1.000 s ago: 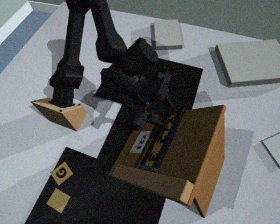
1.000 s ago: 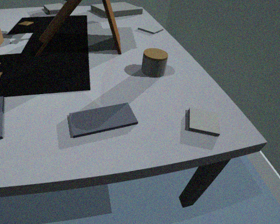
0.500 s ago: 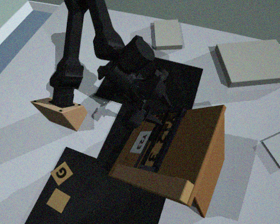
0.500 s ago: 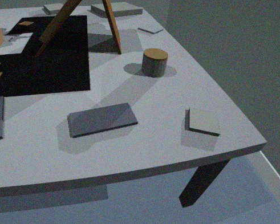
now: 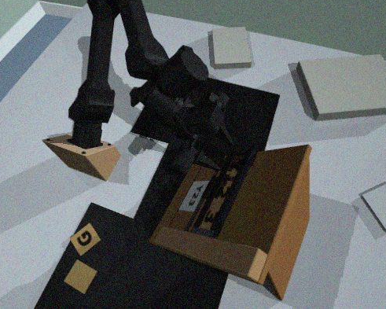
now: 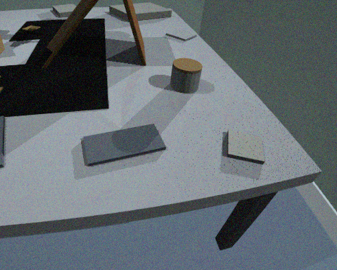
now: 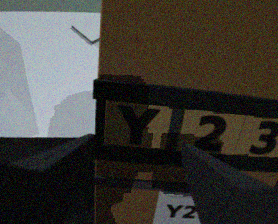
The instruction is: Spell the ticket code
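The sloping wooden board (image 5: pixel 277 191) (image 7: pixel 190 45) carries the rail (image 7: pixel 130 90) and the ticket (image 5: pixel 193 196) (image 7: pixel 175 207), which reads Y23. In the rail, left to right, are the Y tile (image 7: pixel 136 122), a narrow gap, the 2 tile (image 5: pixel 223 190) (image 7: pixel 211 132) and the 3 tile (image 5: pixel 211 216) (image 7: pixel 262 137). My gripper (image 5: pixel 226 156) (image 7: pixel 139 145) is open at the rail's Y end, its fingertips apart on either side of the Y tile. A G tile (image 5: pixel 85 239) and a tile (image 5: pixel 80 276) with no letter visible lie on the black mat (image 5: pixel 116 254).
Another tile (image 6: pixel 31 27) lies on the mat's far part. The arm's wooden base (image 5: pixel 85 156) stands left of the board. Beige slabs (image 5: pixel 231 47) (image 5: pixel 348 86) lie behind it. A wood-topped cylinder (image 6: pixel 186 77), a grey slab (image 6: pixel 123 144) and a beige block (image 6: pixel 246 146) stand toward the table edge.
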You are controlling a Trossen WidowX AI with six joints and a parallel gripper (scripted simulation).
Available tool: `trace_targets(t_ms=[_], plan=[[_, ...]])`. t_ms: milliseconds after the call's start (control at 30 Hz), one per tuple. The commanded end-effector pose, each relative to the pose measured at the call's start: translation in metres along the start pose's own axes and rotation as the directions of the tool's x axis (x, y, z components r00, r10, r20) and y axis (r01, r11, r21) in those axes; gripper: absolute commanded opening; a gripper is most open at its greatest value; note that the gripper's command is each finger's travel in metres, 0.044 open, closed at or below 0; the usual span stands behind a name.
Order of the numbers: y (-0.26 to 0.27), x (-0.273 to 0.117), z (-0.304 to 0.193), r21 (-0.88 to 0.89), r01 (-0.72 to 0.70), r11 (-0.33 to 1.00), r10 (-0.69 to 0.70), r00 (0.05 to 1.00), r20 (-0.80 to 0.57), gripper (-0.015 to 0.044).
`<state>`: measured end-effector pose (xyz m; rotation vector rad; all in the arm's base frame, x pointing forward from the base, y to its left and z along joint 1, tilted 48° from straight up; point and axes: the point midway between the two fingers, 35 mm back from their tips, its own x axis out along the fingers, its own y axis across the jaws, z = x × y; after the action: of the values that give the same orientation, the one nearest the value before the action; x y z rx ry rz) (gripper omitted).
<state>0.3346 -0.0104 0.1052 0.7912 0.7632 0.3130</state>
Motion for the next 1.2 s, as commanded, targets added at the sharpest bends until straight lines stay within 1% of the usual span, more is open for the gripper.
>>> trace_targets(t_ms=[0, 567, 933, 1167], plan=[[0.0003, -0.0033, 0.0006, -0.003, -0.002, 1.0, 0.002, 1.0, 0.002, 0.0295], [0.0009, -0.0118, 0.0021, -0.003, -0.002, 1.0, 0.002, 1.0, 0.002, 0.0295], [-0.0001, -0.0101, 0.0002, 0.002, 0.001, 1.0, -0.001, 1.0, -0.001, 0.0006], [-0.0001, -0.0101, 0.0002, 0.002, 0.001, 1.0, -0.001, 1.0, -0.001, 0.0]])
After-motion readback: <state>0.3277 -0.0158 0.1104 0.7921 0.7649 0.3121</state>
